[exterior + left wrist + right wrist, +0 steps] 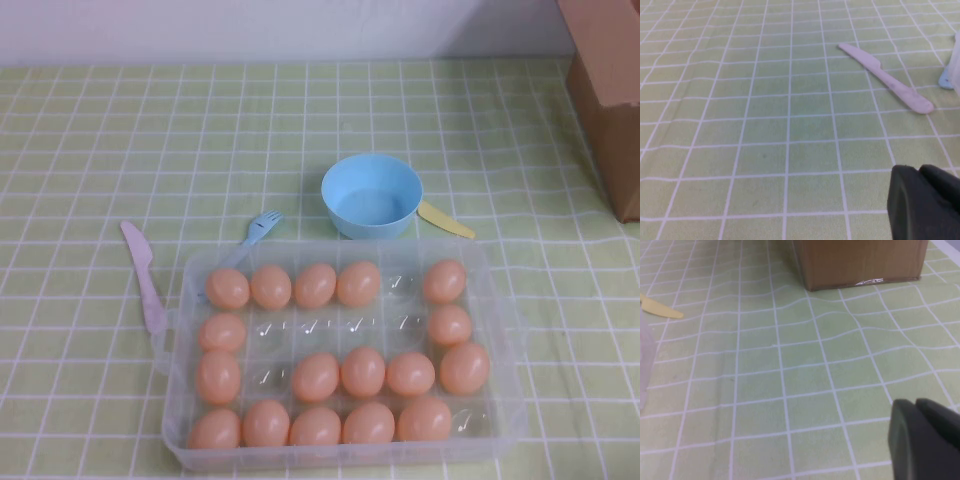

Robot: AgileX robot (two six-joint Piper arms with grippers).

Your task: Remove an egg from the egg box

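Not yet begun: every egg (315, 377) seated in the egg box (180, 400), lower centre. Left gripper (925, 202) parked low, fingers together; right gripper (925, 440) parked, fingers together too.

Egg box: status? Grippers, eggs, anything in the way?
Left gripper shut, parked off-tray near pink knife. Right gripper parked near cardboard box. Egg box untouched, eggs seated. No obstruction.
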